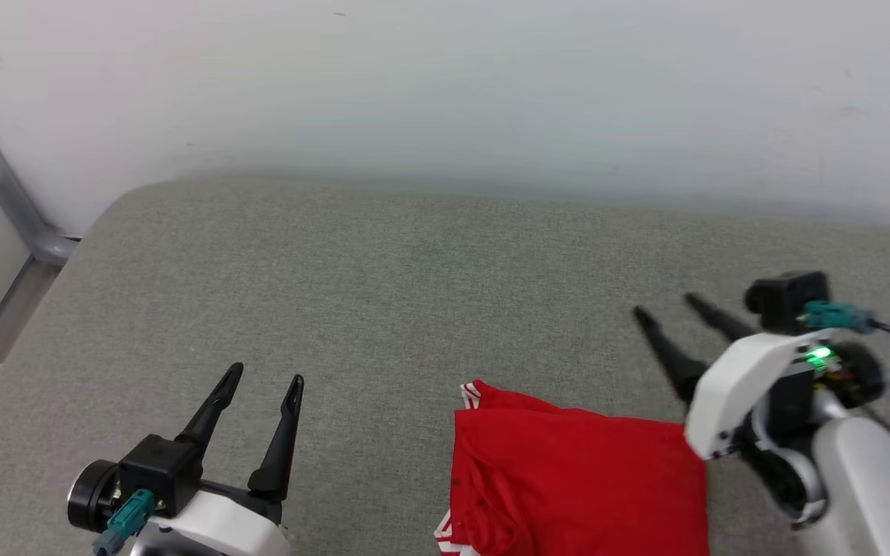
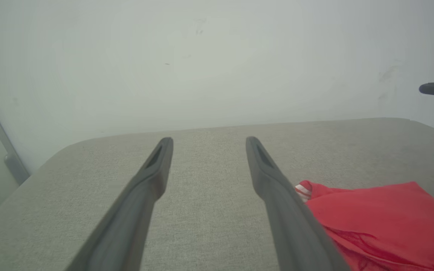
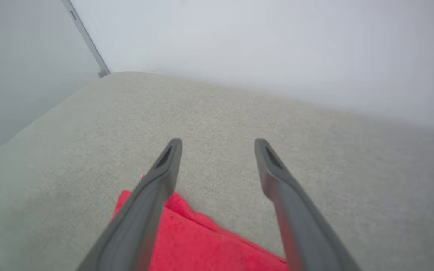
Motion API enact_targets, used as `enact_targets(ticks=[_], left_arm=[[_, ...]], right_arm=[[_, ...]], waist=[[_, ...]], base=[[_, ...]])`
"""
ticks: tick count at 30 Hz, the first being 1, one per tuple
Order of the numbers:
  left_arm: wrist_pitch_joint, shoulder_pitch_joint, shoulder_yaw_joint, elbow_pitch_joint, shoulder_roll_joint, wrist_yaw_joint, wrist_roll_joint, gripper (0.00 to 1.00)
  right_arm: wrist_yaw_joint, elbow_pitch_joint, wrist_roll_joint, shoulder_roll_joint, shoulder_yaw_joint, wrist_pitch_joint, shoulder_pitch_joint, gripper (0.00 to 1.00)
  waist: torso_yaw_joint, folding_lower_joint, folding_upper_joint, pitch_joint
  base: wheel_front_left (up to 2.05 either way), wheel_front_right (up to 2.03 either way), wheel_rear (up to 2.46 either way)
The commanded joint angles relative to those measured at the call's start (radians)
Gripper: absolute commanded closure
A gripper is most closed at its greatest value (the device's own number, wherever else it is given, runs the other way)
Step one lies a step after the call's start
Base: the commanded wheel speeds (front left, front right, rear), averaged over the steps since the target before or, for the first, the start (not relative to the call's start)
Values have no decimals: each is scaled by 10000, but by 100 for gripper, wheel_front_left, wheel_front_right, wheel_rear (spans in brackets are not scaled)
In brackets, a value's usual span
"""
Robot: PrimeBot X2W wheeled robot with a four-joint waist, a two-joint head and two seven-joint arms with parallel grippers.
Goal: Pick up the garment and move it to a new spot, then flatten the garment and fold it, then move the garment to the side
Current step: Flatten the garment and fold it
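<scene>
Right gripper (image 1: 664,304) wide open, empty; left gripper (image 1: 267,374) same. Head view: garment (image 1: 576,479) lies folded on grey pad (image 1: 414,270) at the near edge, between the arms, just beside the right wrist (left arm well apart). Left wrist view: red cloth off to its right. Right wrist view: cloth below and left of its tips; right arm likely nearer for the sideways move.

A grey-green woven fabric surface (image 1: 383,293) with a rounded far-left corner runs up to a plain white wall (image 1: 445,85) (faintly scuffed in places). At the left, a grey metal rail (image 1: 16,208) slants down the wall beside that corner
</scene>
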Motion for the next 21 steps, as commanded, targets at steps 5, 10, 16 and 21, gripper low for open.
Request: enact_targets(ticks=[5,10,16,21], left_arm=[[-17,18,86,-41,-132,-34,-30,0],[-22,22,224,-99,-295,-81,16,0],[-24,157,391,-115,-454,-231,189,0],[-25,236,600,-168,-663,-388,296,0]], right_arm=[[-7,-684,-1220,-1009,-543,-982,313,0],[-7,-1157,-1932,-1401,-1432,-2043,881,0],[-7,-1724,-2103,-963,-2367,-2978,1904,0],[-7,-2219,-2466,-424,-2797,-3589,2740,0]], waist=[[-153,0,0,69],[-264,0,0,146],[-352,0,0,217],[-350,0,0,233]], base=[[0,0,0],[0,0,0],[0,0,0],[0,0,0]])
